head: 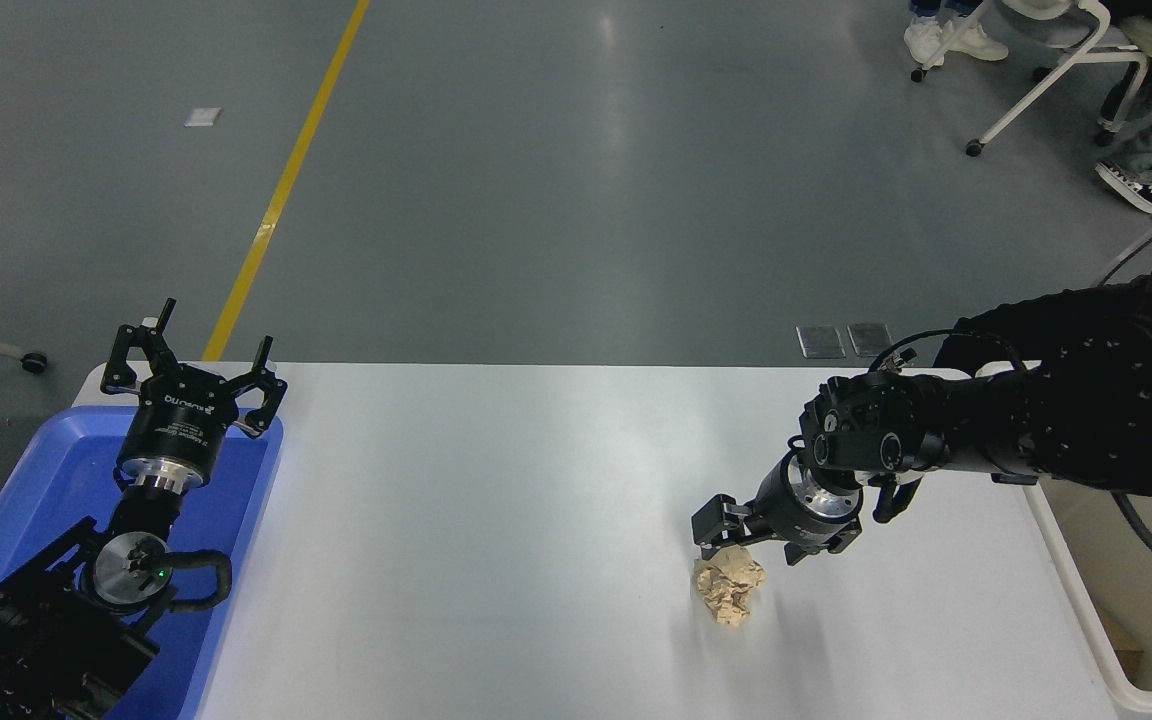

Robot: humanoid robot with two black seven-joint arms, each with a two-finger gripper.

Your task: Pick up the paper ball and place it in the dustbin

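The paper ball (pixel 729 592), a lumpy tan wad, lies on the white table (pixel 486 550) right of the middle, near the front. My right gripper (pixel 748 552) is open and hangs just above the ball's far side, one finger to its left and one to its right. I cannot tell whether it touches the ball. The off-white dustbin (pixel 1079 600) stands at the table's right end, partly hidden behind my right arm. My left gripper (pixel 198 365) is open and parked over the blue tray at the lower left.
A blue plastic tray (pixel 236 560) sits at the table's left end under the left arm. A person's legs (pixel 1136 130) and a wheeled chair (pixel 1036 90) are on the floor at the top right, far from the table.
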